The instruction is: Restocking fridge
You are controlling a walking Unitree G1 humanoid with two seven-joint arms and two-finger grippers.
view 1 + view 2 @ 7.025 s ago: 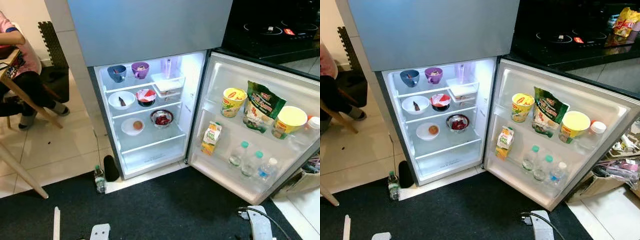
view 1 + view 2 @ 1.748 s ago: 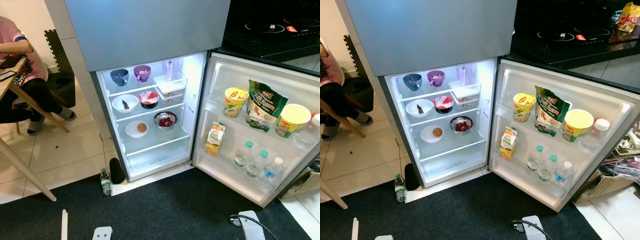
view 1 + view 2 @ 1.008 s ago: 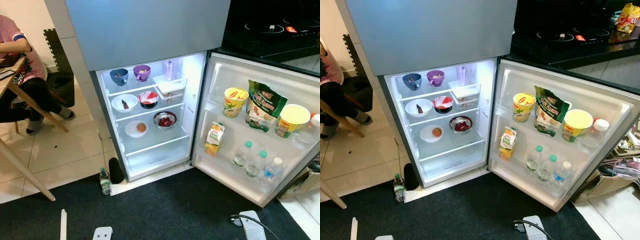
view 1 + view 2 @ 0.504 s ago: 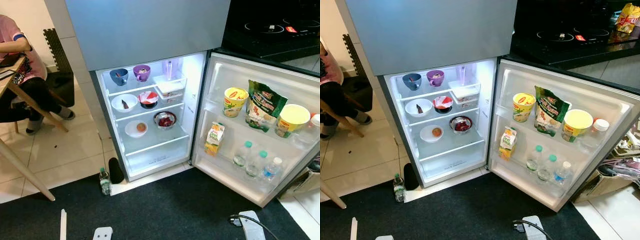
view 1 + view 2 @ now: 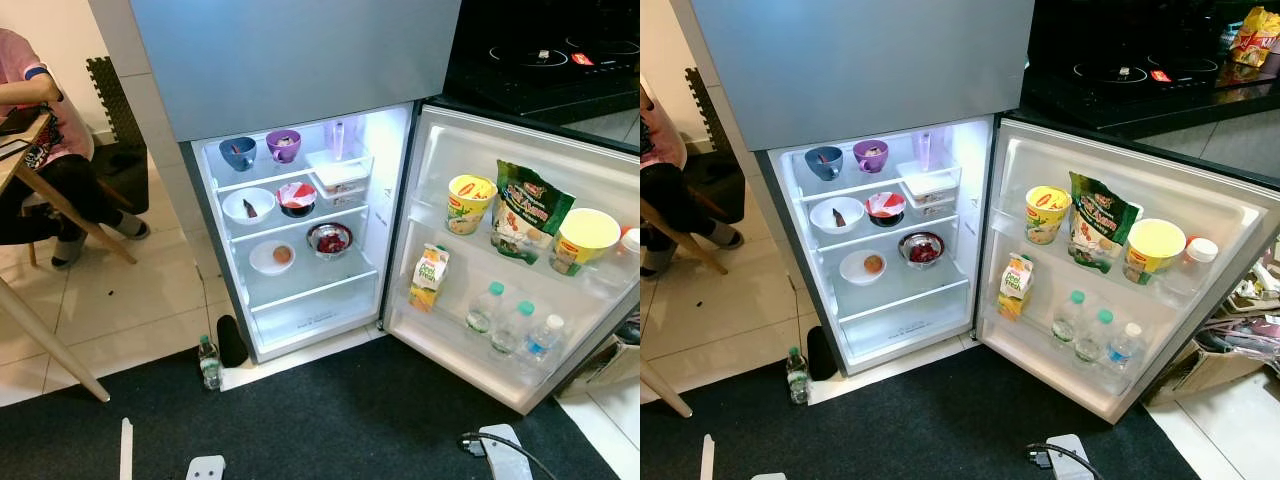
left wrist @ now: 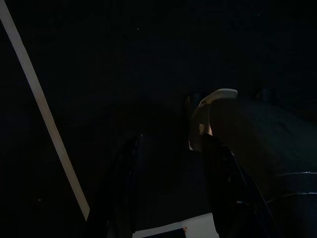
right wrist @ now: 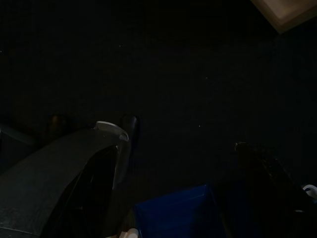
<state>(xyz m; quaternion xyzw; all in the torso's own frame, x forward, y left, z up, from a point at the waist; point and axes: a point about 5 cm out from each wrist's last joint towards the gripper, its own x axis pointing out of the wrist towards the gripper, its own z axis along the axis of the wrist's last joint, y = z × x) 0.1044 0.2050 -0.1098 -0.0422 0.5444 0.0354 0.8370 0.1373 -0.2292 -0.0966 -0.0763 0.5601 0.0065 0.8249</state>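
The fridge [image 5: 300,60] stands before me with its lower door [image 5: 520,300] swung open to the right. The lit shelves hold a blue bowl [image 5: 238,152], a purple bowl [image 5: 283,145], white bowls [image 5: 247,205] [image 5: 272,257], a steel bowl [image 5: 329,239] and a clear box [image 5: 340,170]. In the door racks are two yellow tubs [image 5: 470,203] [image 5: 584,240], a green bag [image 5: 528,212], a juice carton [image 5: 429,279] and three water bottles [image 5: 512,327]. Both arms hang low over the dark mat. The left gripper [image 6: 172,139] and right gripper [image 7: 177,148] have their fingers apart.
A small water bottle [image 5: 209,362] and a black object [image 5: 232,340] stand on the floor by the fridge's left corner. A person [image 5: 40,130] sits at a wooden table [image 5: 40,300] to the left. A black cooktop [image 5: 540,55] lies at the right. A cable [image 5: 500,445] lies on my right arm.
The camera has shifted a little since the earliest frames. Nothing in the fridge or on the floor has moved.
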